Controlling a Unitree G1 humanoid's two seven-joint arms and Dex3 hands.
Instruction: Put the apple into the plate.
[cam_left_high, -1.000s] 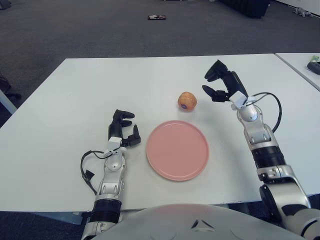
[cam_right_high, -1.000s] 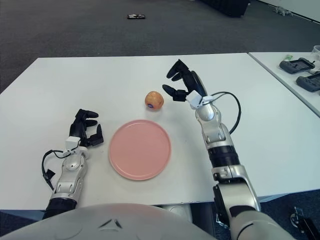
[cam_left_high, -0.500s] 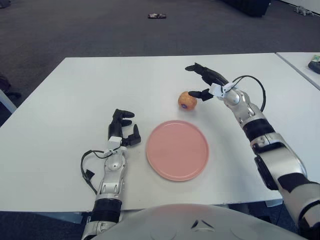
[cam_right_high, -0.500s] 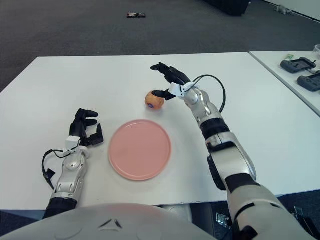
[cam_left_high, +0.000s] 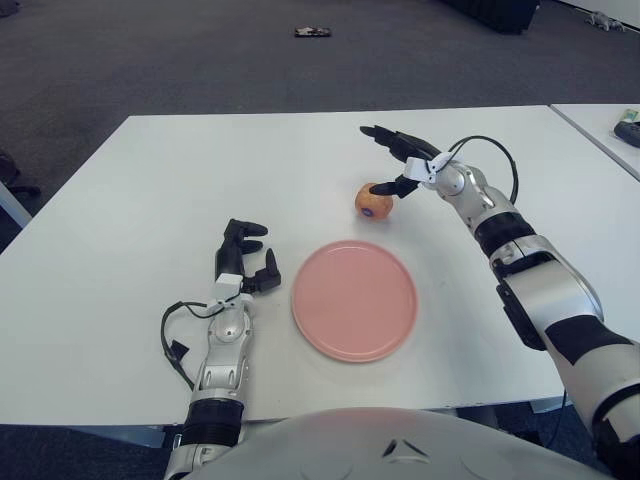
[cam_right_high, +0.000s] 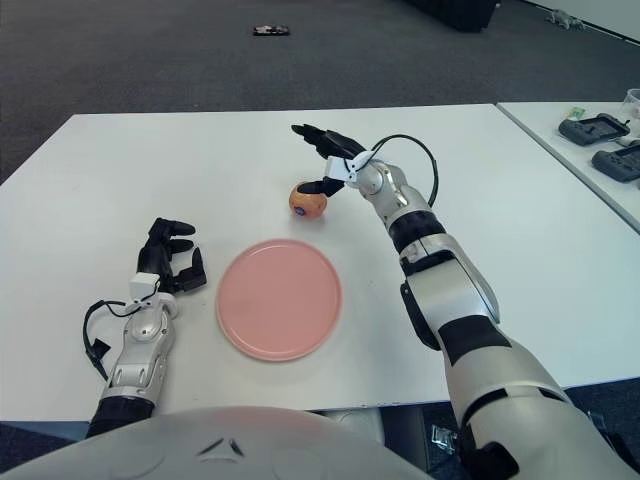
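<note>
**Apple on table, right hand at its far side**

Apple (cam_left_high: 374, 201): on the white table (cam_left_high: 130, 200), just beyond the far rim of the plate, apart from it. Orange-red skin, small purple sticker facing the camera.

Plate (cam_left_high: 355, 300): pink, round, flat on the table near the front edge, nothing in it.

Right hand (cam_left_high: 400, 160): reached across from the right, just right of and behind the apple. Fingers (cam_left_high: 381, 134) spread and extended, not closed around anything; lower fingertip apparently touching the apple's upper right side, though contact hard to confirm from this angle. Black cable looped over the wrist.

Left hand (cam_left_high: 243, 257): left of the plate, fingers loosely curled, holding nothing.

Small dark object (cam_left_high: 313, 34): on the grey carpet far beyond the table.
</note>
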